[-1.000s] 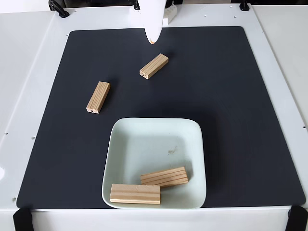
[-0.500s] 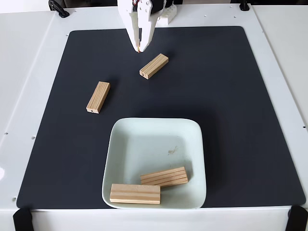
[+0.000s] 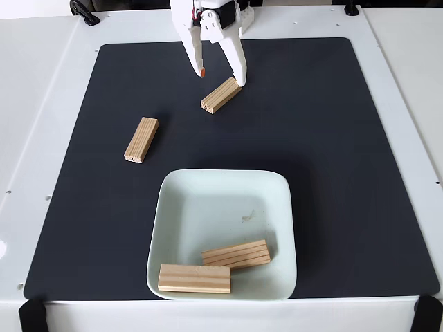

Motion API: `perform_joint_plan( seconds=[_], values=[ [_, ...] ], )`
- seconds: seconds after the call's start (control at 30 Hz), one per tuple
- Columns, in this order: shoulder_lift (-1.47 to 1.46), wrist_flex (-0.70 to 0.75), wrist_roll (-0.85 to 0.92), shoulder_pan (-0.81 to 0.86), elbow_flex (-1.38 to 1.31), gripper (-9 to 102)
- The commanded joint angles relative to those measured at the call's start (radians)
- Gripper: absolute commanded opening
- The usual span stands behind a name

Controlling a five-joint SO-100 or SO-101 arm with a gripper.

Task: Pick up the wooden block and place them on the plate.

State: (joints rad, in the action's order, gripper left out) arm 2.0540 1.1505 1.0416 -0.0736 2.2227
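We see two wooden blocks (image 3: 208,266) in the plate (image 3: 221,207), well below the pincer; another block (image 3: 141,139) lower left of it; pincer (image 3: 221,76) spread wide, empty, over the last block (image 3: 221,95).

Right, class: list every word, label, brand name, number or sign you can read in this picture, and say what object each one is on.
No readable text anywhere.
Plate: only a small speck mark in its middle, not lettering.
Wooden blocks, e.g. the one on the mat's left: grain stripes, and a tiny dark mark on the end face, too small to read.
Gripper and black mat: plain, no label seen.
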Motion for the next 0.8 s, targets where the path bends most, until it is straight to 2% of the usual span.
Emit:
perform_joint_plan(
  seconds=[0.0, 0.17, 0.4, 0.77],
  values=[
    [0.003, 0.006, -0.011, -0.038, 0.035, 34],
    [0.003, 0.003, -0.018, -0.052, 0.092, 34],
    [-0.078, -0.121, -0.02, -0.051, 0.107, 34],
    [-0.173, -0.135, -0.021, -0.051, 0.061, 34]
  ],
)
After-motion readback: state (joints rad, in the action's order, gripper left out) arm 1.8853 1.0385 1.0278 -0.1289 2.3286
